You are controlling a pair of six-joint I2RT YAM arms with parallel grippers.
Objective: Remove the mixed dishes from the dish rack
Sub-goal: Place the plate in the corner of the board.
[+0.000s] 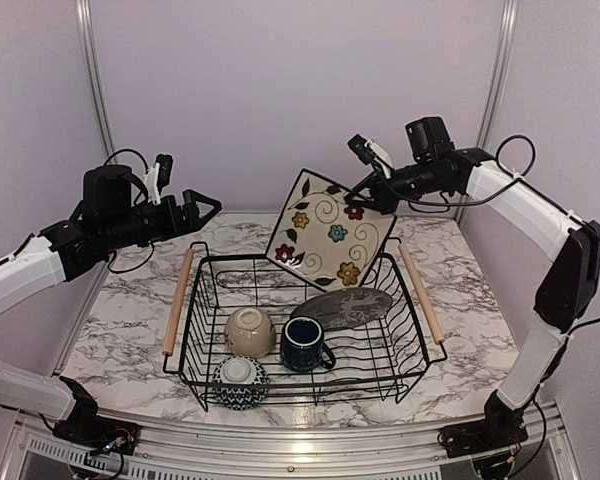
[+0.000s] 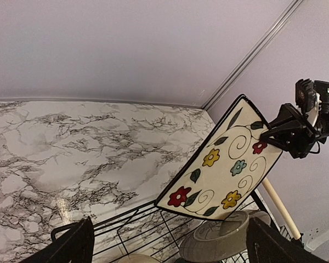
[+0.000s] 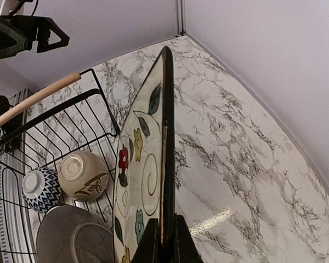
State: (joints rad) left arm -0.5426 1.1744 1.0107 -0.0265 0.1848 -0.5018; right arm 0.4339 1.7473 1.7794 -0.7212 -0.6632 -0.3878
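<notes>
Nearest the camera, at the near left corner of the dish rack [image 1: 380, 370], the small blue-and-white patterned bowl [image 1: 239, 380] is seen, apparently turned bottom up. Just beyond it the beige bowl [image 1: 250, 331] is set, its foot ring also shown. To the right of that bowl the dark blue mug [image 1: 304, 343] is stood upright, its handle turned to the right. Beyond the mug, the round grey plate [image 1: 354, 306] is leaned at a tilt in the right part of the rack.

The rack is placed on the marble-patterned table [image 1: 130, 340], with one wooden handle [image 1: 178, 300] on its left side and the other on its right.

The square cream floral plate [image 1: 329, 231] is held in the air over the far side of the rack, tilted, its flowered face turned to the near left. Its upper right edge is pinched by the right gripper [image 1: 365, 200], whose fingers [image 3: 153, 244] are pressed onto both faces of the plate. Whether the plate's low edge touches the rack cannot be told.

The left gripper [image 1: 205, 207] is held above the far left corner of the rack, apart from the plate, with its fingers [image 2: 71, 244] spread wide and nothing between them.
</notes>
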